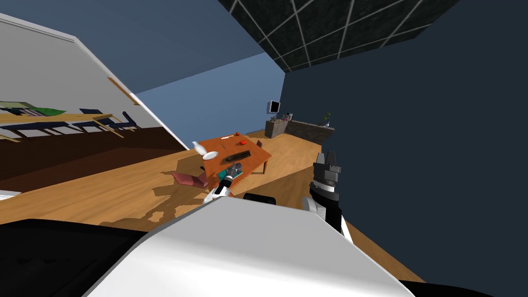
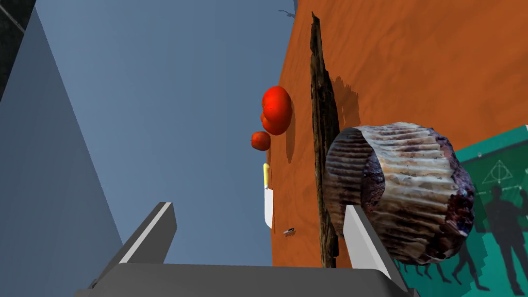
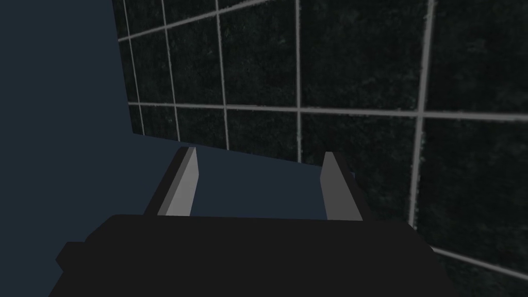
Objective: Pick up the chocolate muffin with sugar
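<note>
Left gripper (image 2: 257, 207): centre of head view, at bench (image 2: 412, 62) near edge; fingers released
Muffin (image 2: 407, 196): on its side on bench, by one left finger, mostly outside the gap, at teal mat (image 2: 495, 170) edge
Right gripper (image 3: 260, 152): right of centre in head view, raised; fingers released

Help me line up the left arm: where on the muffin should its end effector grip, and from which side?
Likely the muffin across its round, ridged paper sides. It sits beyond one finger of the open left end effector, so shift sideways until both fingers straddle it.
</note>
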Tool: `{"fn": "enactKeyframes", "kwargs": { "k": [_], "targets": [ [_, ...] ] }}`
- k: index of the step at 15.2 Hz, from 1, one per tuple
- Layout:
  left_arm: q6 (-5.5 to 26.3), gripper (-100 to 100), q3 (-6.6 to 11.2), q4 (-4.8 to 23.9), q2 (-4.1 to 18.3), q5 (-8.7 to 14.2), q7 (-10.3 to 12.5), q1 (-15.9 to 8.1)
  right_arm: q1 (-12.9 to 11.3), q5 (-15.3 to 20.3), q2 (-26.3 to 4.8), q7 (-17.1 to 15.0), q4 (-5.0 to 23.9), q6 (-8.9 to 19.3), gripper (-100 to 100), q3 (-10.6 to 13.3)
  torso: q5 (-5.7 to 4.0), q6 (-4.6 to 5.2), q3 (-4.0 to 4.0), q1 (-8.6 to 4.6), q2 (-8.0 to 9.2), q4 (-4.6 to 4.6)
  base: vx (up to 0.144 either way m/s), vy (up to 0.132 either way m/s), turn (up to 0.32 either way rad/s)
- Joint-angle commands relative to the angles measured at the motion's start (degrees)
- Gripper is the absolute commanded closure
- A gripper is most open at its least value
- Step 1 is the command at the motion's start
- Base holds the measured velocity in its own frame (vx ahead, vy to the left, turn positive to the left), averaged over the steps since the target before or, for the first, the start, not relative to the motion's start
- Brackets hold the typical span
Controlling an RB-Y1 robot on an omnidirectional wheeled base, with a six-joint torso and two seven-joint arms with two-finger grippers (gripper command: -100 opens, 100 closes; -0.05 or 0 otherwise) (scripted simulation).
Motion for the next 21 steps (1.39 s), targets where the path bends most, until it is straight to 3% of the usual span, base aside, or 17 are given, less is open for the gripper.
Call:
{"fn": "enactKeyframes", "kwargs": {
  "k": [1,11,13,14,15,19,20,21],
  "targets": [
    [0.5,-100,0.13,2.8,-0.5,0.0,-0.2,-0.8,0.0,0.0,0.0,0.0,0.0,0.0,0,0.0,0.0,0.0,0.0,0.0,0.0,0.0,-0.005,0.014,-0.041],
    [1.8,-100,0.63,13.9,-1.4,0.5,0.1,-4.2,0.0,0.0,0.0,0.0,0.0,0.0,0,0.0,0.0,0.0,-0.02,0.02,-0.04,-0.01,0.001,0.017,-0.044],
    [2.0,-100,0.68,15.0,-1.5,0.6,0.2,-4.5,0.0,0.0,0.0,0.0,0.0,0.0,0,0.0,0.0,0.0,-0.02,0.01,-0.03,-0.01,0.002,0.016,-0.021],
    [2.1,-100,0.65,14.0,-1.4,0.5,0.1,-4.2,0.0,0.0,0.0,0.0,0.0,0.0,0,0.0,0.0,0.0,-0.02,0.0,-0.03,0.0,0.001,0.008,-0.007],
    [1.2,-100,1.53,16.0,-0.8,1.0,0.5,-5.0,0.0,0.0,0.0,0.0,0.0,0.0,0,0.0,-0.01,0.0,-0.01,-0.02,-0.03,0.0,0.014,-0.007,-0.137],
    [-0.3,-100,2.84,18.9,0.1,1.7,1.1,-6.0,0.0,0.0,0.0,0.0,0.0,0.0,0,0.0,-0.03,0.02,-0.08,-0.11,-0.14,-0.02,0.032,-0.014,-0.147],
    [0.4,-100,2.33,17.6,-0.2,1.4,0.9,-5.5,0.0,0.0,0.0,0.0,0.0,0.0,0,0.0,-0.03,0.02,-0.08,-0.12,-0.16,-0.02,0.021,-0.006,-0.053],
    [0.3,100,2.42,17.8,-0.1,1.5,1.0,-5.5,0.0,0.0,0.0,0.0,0.0,0.0,0,0.0,-0.02,0.02,-0.08,-0.1,-0.14,-0.02,0.0,0.0,0.0]
  ]
}}
